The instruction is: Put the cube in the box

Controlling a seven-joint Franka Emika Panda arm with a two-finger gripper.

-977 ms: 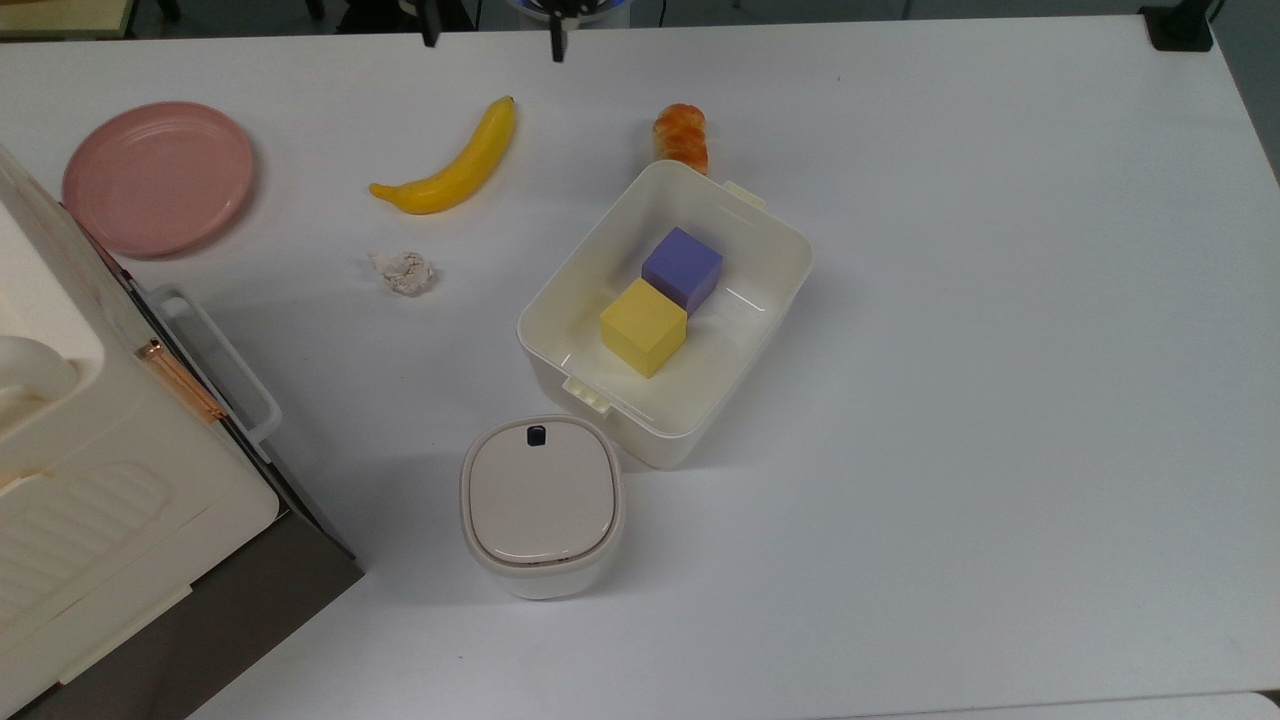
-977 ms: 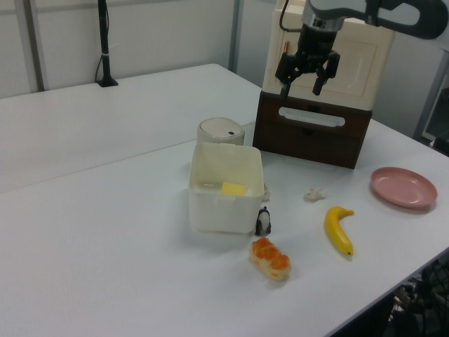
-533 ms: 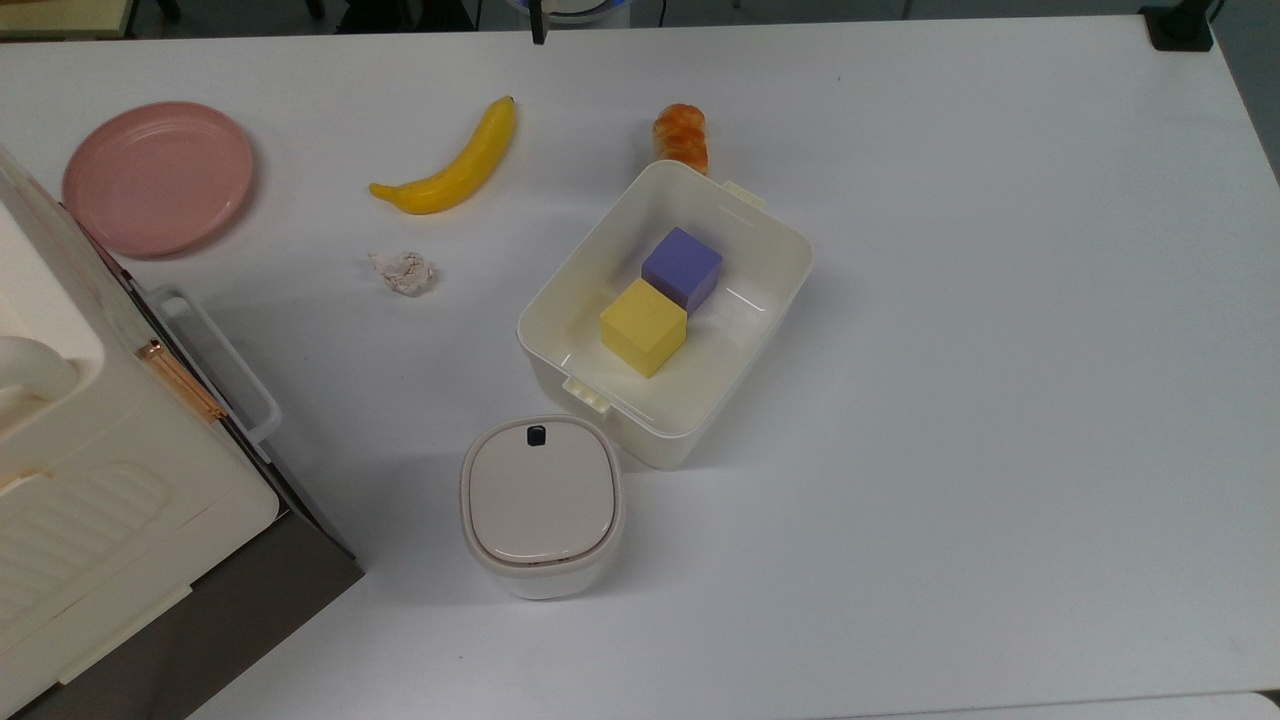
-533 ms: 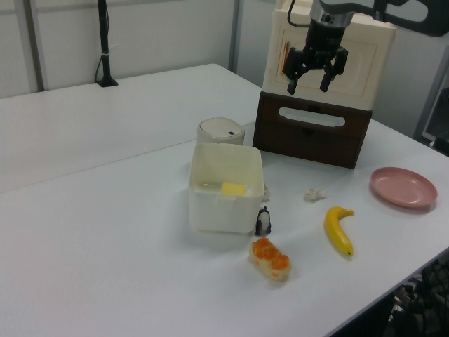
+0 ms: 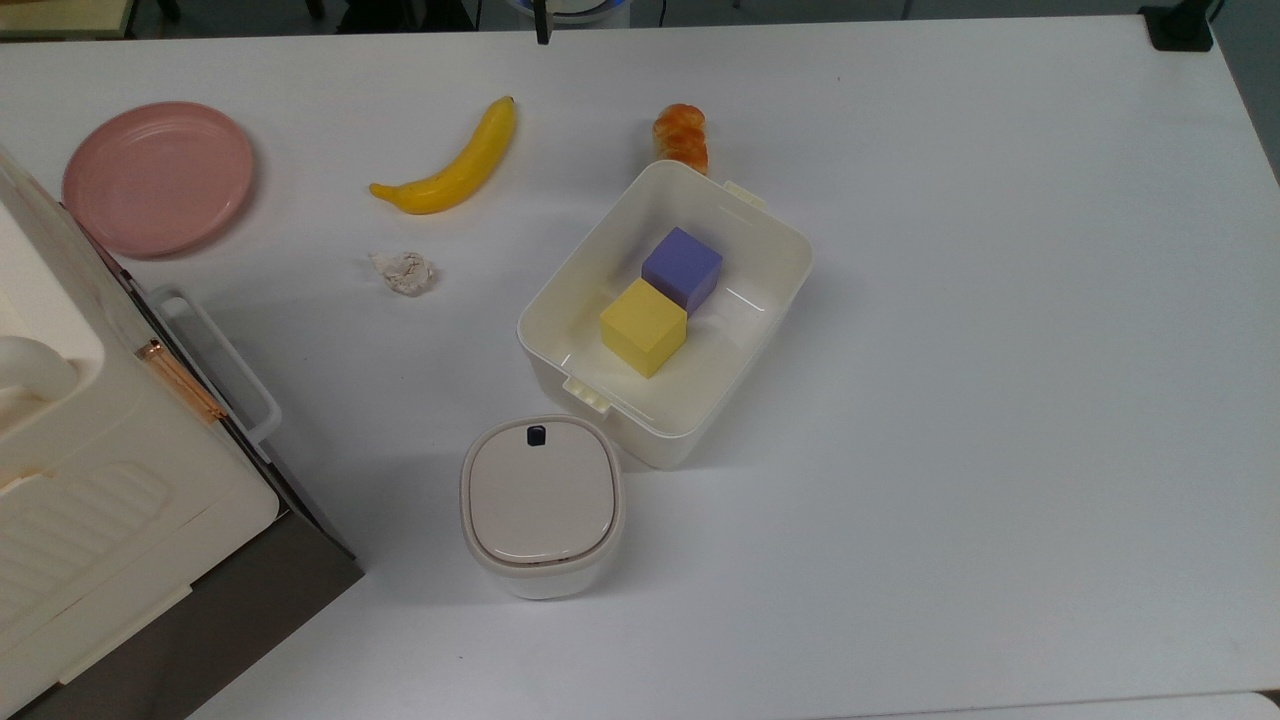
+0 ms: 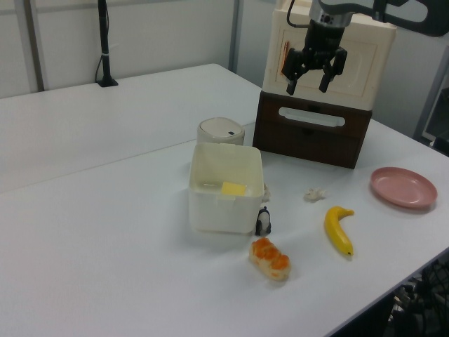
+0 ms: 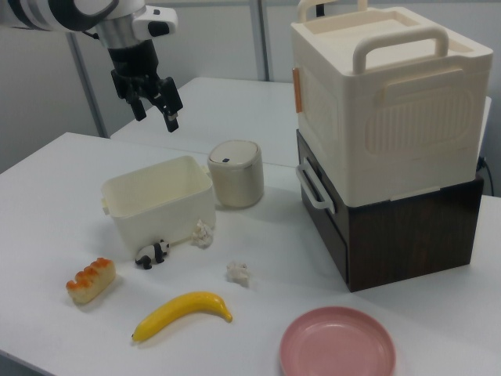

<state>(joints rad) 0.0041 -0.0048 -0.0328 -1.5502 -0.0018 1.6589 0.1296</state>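
Item 1, pincer: I read it as released, two fingers spread with nothing between them, hanging high over the table. It carries nothing, which fits a cube already set down.

Item 2, cube: blue-purple, lying flat on the floor of the box, well below the pincer and apart from it. In the top view it touches a yellow cube corner to side. I judge the task's placing as done; the cube sits clear of the walls, so it should not tip out.

Item 3, box: open-topped cream tub, below the pincer and toward the left view's left of it. Its open top is why a straight drop from above works.

Item 4, lidded container: just beside the box, below the pincer, lid down.

Item 5, stacked appliance: behind the pincer in the left view; I would keep the arm off it when pulling back.

Item 6, strays on the table, all well below the pincer: banana, bread roll, pink plate, crumpled scrap, panda figure.
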